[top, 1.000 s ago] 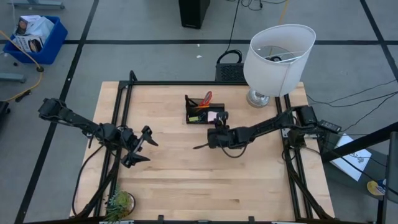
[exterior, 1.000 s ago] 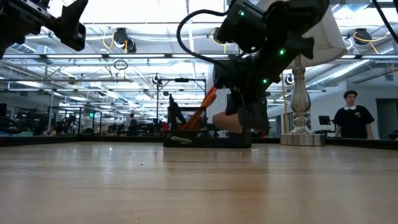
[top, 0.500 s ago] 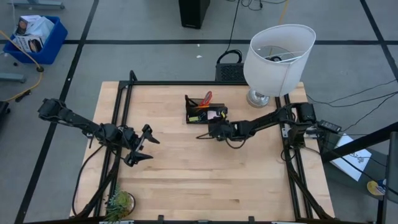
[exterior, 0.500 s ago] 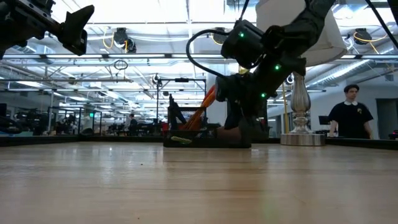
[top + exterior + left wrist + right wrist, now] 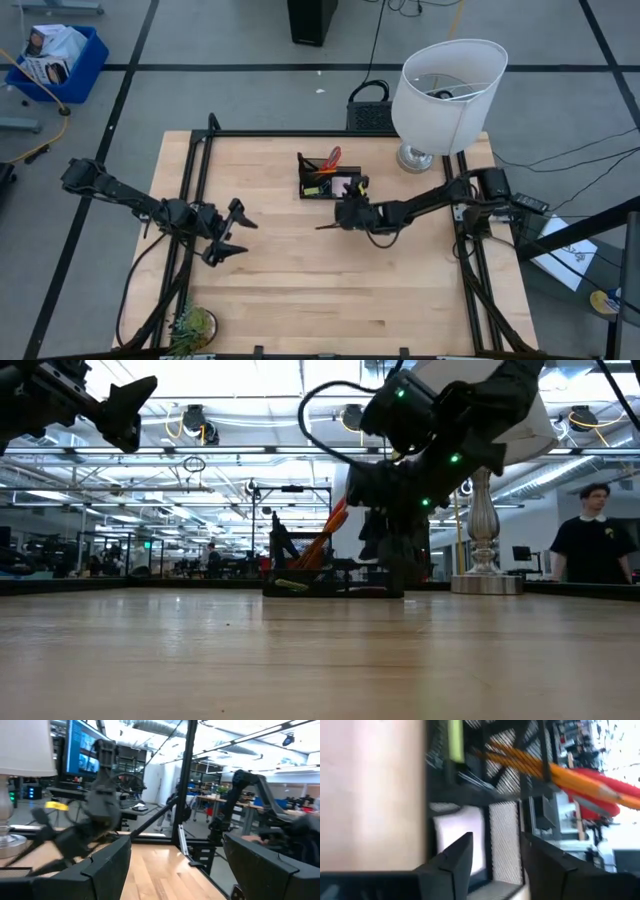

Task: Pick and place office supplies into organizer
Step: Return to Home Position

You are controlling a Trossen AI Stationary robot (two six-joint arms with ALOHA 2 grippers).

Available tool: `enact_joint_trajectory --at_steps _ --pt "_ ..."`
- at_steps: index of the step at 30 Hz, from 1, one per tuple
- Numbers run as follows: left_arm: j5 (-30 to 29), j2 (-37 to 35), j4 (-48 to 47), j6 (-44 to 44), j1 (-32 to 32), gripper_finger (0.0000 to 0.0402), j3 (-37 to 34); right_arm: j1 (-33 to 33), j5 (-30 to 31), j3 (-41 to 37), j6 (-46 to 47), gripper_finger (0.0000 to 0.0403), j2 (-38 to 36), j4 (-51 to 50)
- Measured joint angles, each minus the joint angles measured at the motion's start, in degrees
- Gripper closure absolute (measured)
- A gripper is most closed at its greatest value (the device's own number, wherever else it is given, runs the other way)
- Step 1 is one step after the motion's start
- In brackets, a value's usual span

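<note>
My right gripper (image 5: 345,213) hangs just beside the black organizer (image 5: 318,178), its fingers apart and holding nothing. The red scissors (image 5: 333,156), orange pencils (image 5: 520,762) and pink sticky notes (image 5: 344,185) sit inside the organizer. My left gripper (image 5: 228,233) is spread wide, empty, over the left side of the tabletop (image 5: 300,290).

Grey floor (image 5: 250,100) was crossed by dark tape lines. Blue bin (image 5: 90,58) stood far left. White-shaded lamp (image 5: 450,85) occupied wooden table (image 5: 300,290) corner. Bright ceiling lights (image 5: 230,375) hung overhead. One person (image 5: 592,550) stood behind.
</note>
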Motion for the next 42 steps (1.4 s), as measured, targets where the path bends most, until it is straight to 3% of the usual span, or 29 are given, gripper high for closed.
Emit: enact_joint_trajectory --at_steps 4,8,14,20,24,26,31,34,38,42 --pt "-2.23 0.0 -0.02 0.05 -0.02 0.008 0.0 4.12 -0.24 0.0 4.09 0.0232 0.0 1.21" --pt "-5.66 0.0 -0.19 1.19 0.0 0.008 -0.02 9.27 -1.37 -0.04 17.27 0.0228 -1.56 2.35" --pt "-8.06 -1.21 -5.86 1.48 0.24 0.008 0.07 15.84 -18.12 -0.04 28.05 0.0233 -11.77 1.03" --pt "-13.58 -1.01 -12.52 -4.29 4.0 0.008 0.04 17.62 -33.46 -4.13 33.93 0.023 -21.47 8.05" --pt "-5.04 -1.63 -14.62 -4.47 6.09 0.008 0.0 19.91 -43.47 -12.76 31.6 0.023 -28.3 20.5" --pt "-2.92 -2.37 -14.4 -4.1 5.94 0.008 0.02 21.96 -41.35 -18.38 30.33 0.0232 -32.61 25.11" --pt "-4.76 -3.47 -16.58 -2.92 6.15 0.008 0.02 24.18 -27.13 -30.3 35.83 0.0233 -41.49 29.04" --pt "-4.93 -3.41 -19.89 -1.91 7.73 0.008 0.0 24.11 -30.76 -35.19 40.04 0.0231 -45.09 29.48" --pt "-4.85 -3.44 -20.81 -1.46 11.45 0.008 0.0 23.73 -36.09 -40.91 37.35 0.0234 -50.83 35.14" --pt "-2.73 -3.48 -20.91 -0.45 15.21 0.008 0.0 23.05 -36.21 -44.19 35.34 0.0235 -57.8 33.76"
